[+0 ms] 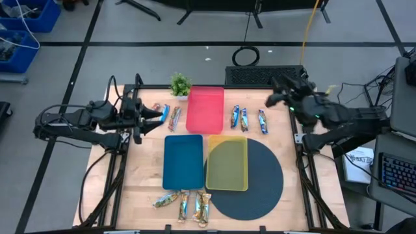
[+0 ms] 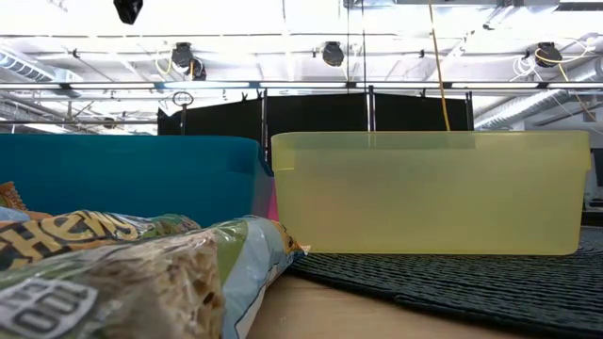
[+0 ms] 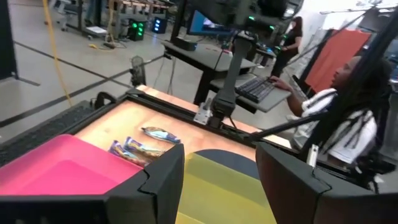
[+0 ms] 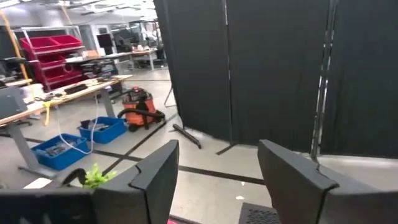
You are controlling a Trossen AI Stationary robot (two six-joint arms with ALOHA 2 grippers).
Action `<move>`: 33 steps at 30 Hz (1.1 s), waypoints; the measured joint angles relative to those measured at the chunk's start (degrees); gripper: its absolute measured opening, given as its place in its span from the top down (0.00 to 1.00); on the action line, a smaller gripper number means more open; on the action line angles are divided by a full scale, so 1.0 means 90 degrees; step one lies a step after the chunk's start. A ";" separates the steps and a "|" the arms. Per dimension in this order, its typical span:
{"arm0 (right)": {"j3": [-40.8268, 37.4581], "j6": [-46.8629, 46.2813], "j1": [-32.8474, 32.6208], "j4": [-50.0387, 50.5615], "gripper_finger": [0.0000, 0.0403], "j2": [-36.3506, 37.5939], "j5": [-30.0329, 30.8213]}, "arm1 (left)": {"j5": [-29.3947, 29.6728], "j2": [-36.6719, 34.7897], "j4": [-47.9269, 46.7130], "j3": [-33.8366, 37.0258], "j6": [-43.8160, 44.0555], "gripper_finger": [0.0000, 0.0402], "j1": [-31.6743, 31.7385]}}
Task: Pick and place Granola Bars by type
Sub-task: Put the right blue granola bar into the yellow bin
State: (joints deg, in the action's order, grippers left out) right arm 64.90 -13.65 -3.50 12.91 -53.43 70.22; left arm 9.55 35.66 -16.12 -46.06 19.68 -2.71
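Fingers of the left gripper (image 1: 155, 119) stand apart with nothing between them, hovering near the far left corner of the surface (image 1: 143, 175), just beside two wrapped Granola Bars (image 1: 169, 116) that lie between it and the red tray (image 1: 205, 109). On the right gripper (image 1: 276, 97), raised over the far right edge, the dark blocky fingers (image 4: 155, 177) are likewise spread and bare, pointing out at the black curtain beyond.

Three shallow rectangular plastic trays sit mid-surface. Nearest the far edge is the red tray, opaque and smooth, with nothing in it. At the near side of it, the blue tray (image 1: 182, 161) and the yellow tray (image 1: 227, 163) lie side by side, almost touching; both look bare inside, though from the low view their walls hide the floors. In that view the yellow one is translucent, with rounded corners and a flared rim, and it rests partly on a dark round mat (image 1: 263, 179) of woven, ribbed texture.

Another three bars (image 1: 248, 119), in shiny blue wrappers, lie in a row between the red tray and the far right edge. A further three or so (image 1: 185, 203), glossy and crinkled, lie along the near edge beside the blue tray. A small green potted plant (image 1: 180, 84) stands at the far edge, just beside the red tray's corner. Pale wood grain shows across the rest.
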 joint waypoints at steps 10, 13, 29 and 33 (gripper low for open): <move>0.1155 -0.0443 0.0962 0.1096 0.48 -0.1400 -0.0702 | 0.0175 -0.0003 -0.0061 0.0000 -0.0001 0.50 0.0001; 0.1486 -0.2051 0.1430 0.2807 0.48 -0.1662 -0.1272 | 0.0415 -0.0003 -0.0053 0.0000 -0.0031 0.51 0.0001; -0.0153 -0.6065 0.2704 0.5595 0.48 -0.2281 -0.4860 | -0.0054 -0.0003 -0.0037 0.0000 -0.0006 0.52 0.0001; -0.1011 -0.6166 0.2683 0.5259 0.47 -0.2242 -0.5610 | -0.0081 -0.0003 -0.0037 0.0000 0.0106 0.52 -0.0001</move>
State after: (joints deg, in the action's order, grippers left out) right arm 55.80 -69.14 20.65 60.24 -73.61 19.73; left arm 8.82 35.64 -16.45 -46.06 20.64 -2.72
